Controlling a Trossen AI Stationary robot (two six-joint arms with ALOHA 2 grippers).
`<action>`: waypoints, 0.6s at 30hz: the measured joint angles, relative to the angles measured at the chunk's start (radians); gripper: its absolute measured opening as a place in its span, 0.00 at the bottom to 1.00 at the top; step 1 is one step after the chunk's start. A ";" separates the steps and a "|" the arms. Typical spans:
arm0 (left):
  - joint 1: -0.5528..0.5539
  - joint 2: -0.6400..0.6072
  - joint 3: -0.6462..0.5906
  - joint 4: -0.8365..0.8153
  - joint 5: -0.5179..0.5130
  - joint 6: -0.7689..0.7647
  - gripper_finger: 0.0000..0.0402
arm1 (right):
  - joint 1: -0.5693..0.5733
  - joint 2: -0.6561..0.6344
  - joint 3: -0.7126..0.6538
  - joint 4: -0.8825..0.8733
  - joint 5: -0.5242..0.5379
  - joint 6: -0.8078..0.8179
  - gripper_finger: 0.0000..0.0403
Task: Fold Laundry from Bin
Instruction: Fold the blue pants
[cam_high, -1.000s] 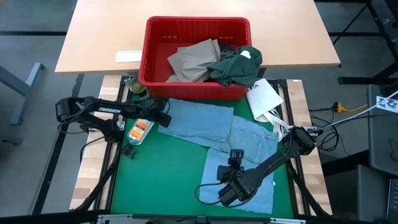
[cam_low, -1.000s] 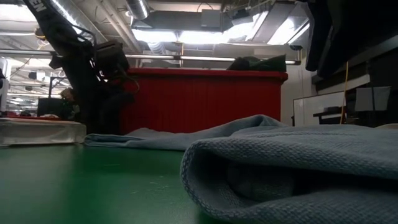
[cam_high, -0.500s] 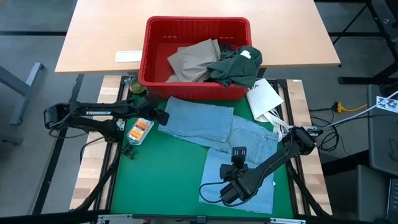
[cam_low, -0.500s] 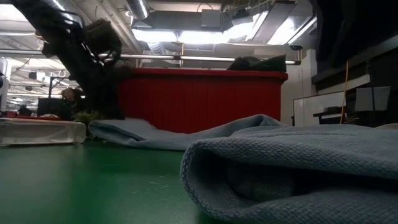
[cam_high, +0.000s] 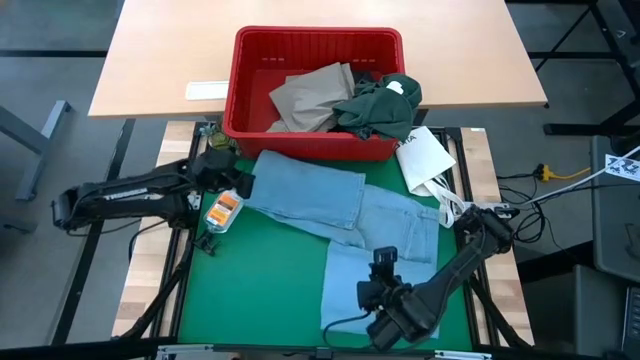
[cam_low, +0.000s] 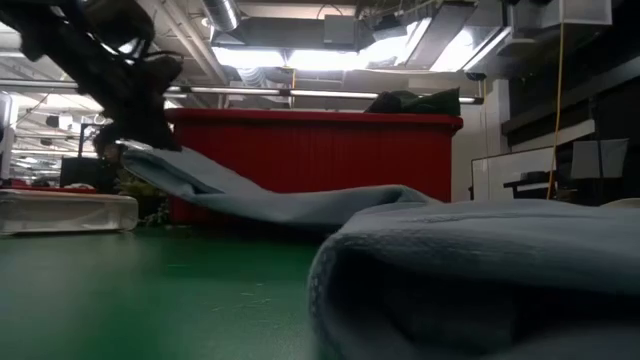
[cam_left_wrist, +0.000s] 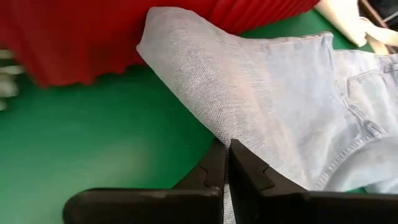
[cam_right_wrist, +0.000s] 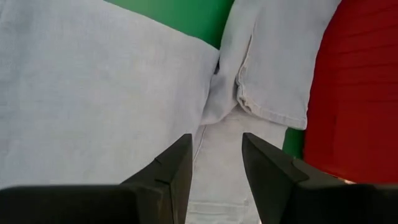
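The light blue garment (cam_high: 345, 205) is woven denim-like cloth with a fine, matt grain and stitched seams, lying on a smooth, slightly sheeny green mat (cam_high: 260, 290); the tan garment (cam_high: 312, 95) and dark green garment (cam_high: 380, 108) look like soft matt cloth. The bin (cam_high: 250, 90) is glossy red plastic with ribbed sides, and the tabletop (cam_high: 160, 60) behind it has a smooth, pale wood-look surface. The left pincer (cam_left_wrist: 225, 163) has matt black, plastic-looking fingers (cam_left_wrist: 249, 177).
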 joint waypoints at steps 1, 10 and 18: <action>0.000 -0.025 0.000 -0.029 -0.012 0.000 0.00 | 0.005 0.000 0.000 0.000 0.000 0.005 0.35; 0.001 -0.233 0.000 -0.212 -0.033 -0.024 0.00 | 0.003 0.000 0.000 0.000 -0.009 0.012 0.35; -0.006 -0.303 0.001 -0.070 0.066 -0.067 0.00 | 0.003 0.000 0.000 0.002 -0.008 0.014 0.35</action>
